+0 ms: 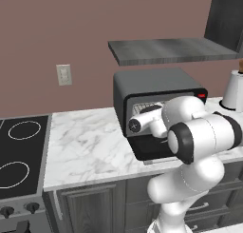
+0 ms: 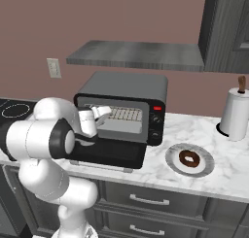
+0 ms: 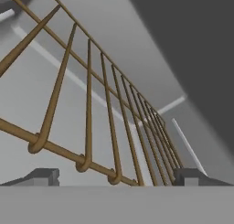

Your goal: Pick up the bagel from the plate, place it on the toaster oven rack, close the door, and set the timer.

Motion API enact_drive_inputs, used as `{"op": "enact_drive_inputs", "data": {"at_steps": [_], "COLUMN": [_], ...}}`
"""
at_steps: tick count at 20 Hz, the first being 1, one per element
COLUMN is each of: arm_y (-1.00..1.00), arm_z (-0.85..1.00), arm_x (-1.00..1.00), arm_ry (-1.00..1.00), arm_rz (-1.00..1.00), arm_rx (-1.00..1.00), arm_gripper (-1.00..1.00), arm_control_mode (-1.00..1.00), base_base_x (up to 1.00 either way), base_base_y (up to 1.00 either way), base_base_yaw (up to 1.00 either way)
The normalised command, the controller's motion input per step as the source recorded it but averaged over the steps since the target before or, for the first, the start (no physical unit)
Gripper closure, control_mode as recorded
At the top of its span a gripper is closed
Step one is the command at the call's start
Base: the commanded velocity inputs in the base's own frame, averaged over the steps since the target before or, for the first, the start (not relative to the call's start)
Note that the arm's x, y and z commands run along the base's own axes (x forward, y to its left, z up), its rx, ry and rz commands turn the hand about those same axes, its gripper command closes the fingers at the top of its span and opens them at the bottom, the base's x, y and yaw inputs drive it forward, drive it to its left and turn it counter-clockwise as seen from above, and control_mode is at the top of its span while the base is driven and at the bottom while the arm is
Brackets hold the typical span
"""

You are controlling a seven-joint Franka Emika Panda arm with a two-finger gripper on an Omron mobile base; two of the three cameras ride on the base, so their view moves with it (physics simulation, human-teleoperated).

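Bagel (image 2: 189,159), dark brown and ring-shaped, lying flat on the plate (image 2: 173,168), just right of the toaster oven (image 2: 127,88) on the marble counter (image 2: 228,173). Well apart from the gripper (image 2: 101,112), which sits at the left end of the oven's mouth, over the dropped door (image 2: 109,155). Nothing between the jaws; spread wide, with the two dark fingertips (image 3: 43,176) standing far apart at the bottom of the hand view. Holding nothing. Whether touching the rack (image 3: 89,122) cannot be told from the hand view: bars rising close in front of the tips and running away into the pale cavity, with the front crossbar passing just above the tips.

Door lying open and roughly level in front of the oven, window up, partly covered by the white arm in both base views. Rack seen inside the cavity as a pale wire grid behind the gripper. Control strip with two dark knobs (image 2: 156,126) and a small red light (image 2: 157,108) on the oven's right side, nearest the plate. Tall white paper towel roll (image 2: 234,115) farther right of the oven, beyond the plate, near the wall. Black cooktop (image 1: 19,151) left of the oven, well apart. Grey shelf (image 2: 138,55) on the wall above the oven; white outlet (image 2: 54,68) on the wall to the oven's upper left.
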Motion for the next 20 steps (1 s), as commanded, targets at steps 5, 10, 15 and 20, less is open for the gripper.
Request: {"op": "enact_drive_inputs", "data": {"at_steps": [5, 10, 15, 20], "arm_y": [-0.07, 0.00, 0.00, 0.00], "arm_z": [-0.06, -0.01, -0.08, -0.15], "arm_x": [0.15, 0.21, 0.07, -0.01], "arm_ry": [-0.02, 0.02, 0.05, 0.11], "arm_rz": [0.00, 0.00, 0.00, 0.00], "arm_rx": [0.00, 0.00, 0.00, 0.00], "arm_gripper": [-1.00, 1.00, 1.00, 1.00], "arm_control_mode": [-1.00, -1.00, -1.00, -1.00], "base_base_x": [0.00, 0.00, 0.00, 0.00], "base_base_y": [0.00, 0.00, 0.00, 0.00], "base_base_yaw": [0.00, 0.00, 0.00, 0.00]}}
